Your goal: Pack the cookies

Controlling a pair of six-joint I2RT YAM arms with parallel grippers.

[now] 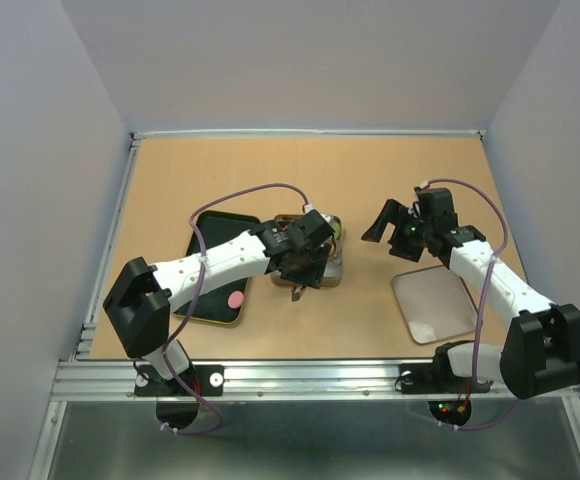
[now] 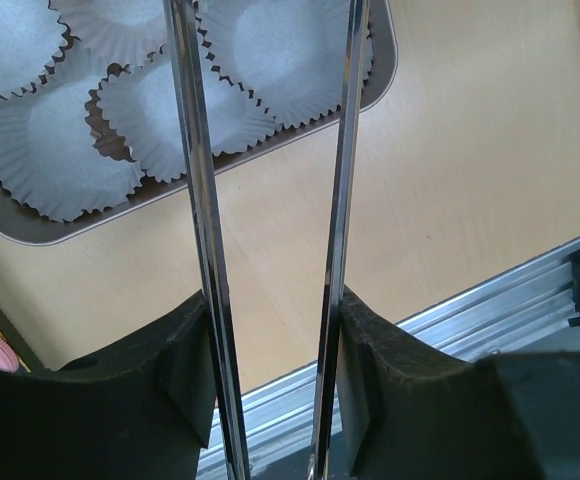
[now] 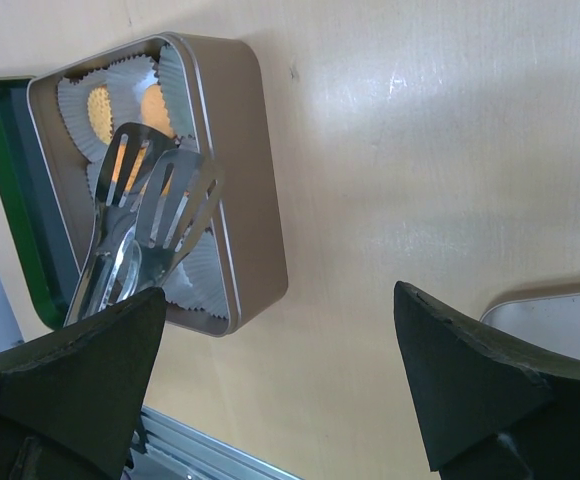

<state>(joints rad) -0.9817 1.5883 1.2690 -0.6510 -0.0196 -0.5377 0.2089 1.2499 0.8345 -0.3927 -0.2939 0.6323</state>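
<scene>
At least three orange cookies (image 3: 100, 105) already lie in white paper cups (image 2: 50, 160) inside the gold rectangular tin (image 3: 250, 170) at mid-table. One pink cookie (image 1: 235, 298) is left on the near end of the green tray (image 1: 210, 225), which lies just left of the tin. Something yellow-green shows at the tin's far right corner in the top view, too small to name.

The step in hand looks like the set-down. The slotted metal tongs (image 3: 160, 210) hang over the tin with their blades low above the cups and a little apart. I cannot tell whether a cookie is between them.

The left gripper (image 2: 273, 320) has the tongs by the two long arms. Its fingers (image 2: 195, 330) press from outside, partly closed, and a clear gap shows between the arms (likely a loose squeeze).

The right gripper (image 3: 278, 295) hovers to the right of the tin with its jaws spread wide and nothing in them. The tin's flat lid (image 1: 432, 305) lies to the right of the tin on the wooden table (image 1: 370, 170).

The next move would be to lift the tongs clear of the cup frills and swing left to the tray. The blades would then come down on either side of the pink cookie before squeezing, since a flat piece is hard to pinch.
</scene>
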